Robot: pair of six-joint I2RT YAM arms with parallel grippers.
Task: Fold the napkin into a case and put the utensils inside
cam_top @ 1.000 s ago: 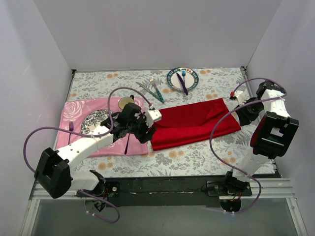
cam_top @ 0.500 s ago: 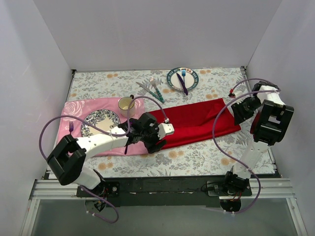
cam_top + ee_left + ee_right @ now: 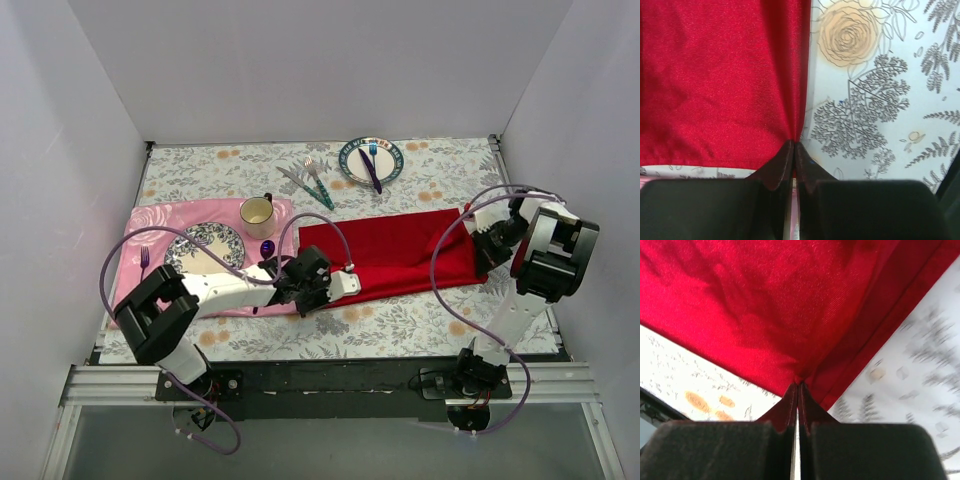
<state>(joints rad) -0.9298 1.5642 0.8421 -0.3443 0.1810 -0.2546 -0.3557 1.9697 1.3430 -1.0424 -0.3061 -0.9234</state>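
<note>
The red napkin (image 3: 395, 255) lies spread on the floral tablecloth, right of the pink mat. My left gripper (image 3: 310, 292) is shut on the napkin's near left corner; in the left wrist view the fingertips (image 3: 788, 150) pinch the red hem (image 3: 799, 100). My right gripper (image 3: 482, 258) is shut on the near right corner, and the right wrist view shows the cloth (image 3: 790, 305) bunched at its closed tips (image 3: 798, 386). The utensils (image 3: 312, 182), a silver fork and knife with teal handles, lie apart behind the napkin.
A pink rose placemat (image 3: 150, 240) at the left holds a patterned plate (image 3: 200, 250), a purple fork (image 3: 143, 258) and a purple spoon (image 3: 266, 247); a cup (image 3: 257, 211) stands at its far edge. A back plate (image 3: 385, 170) carries a blue fork and purple knife. White walls enclose the table.
Both grippers have shut on the napkin's near corners. The left arm swung right and nearer to the left corner; the right gripper dropped onto the right corner.
</note>
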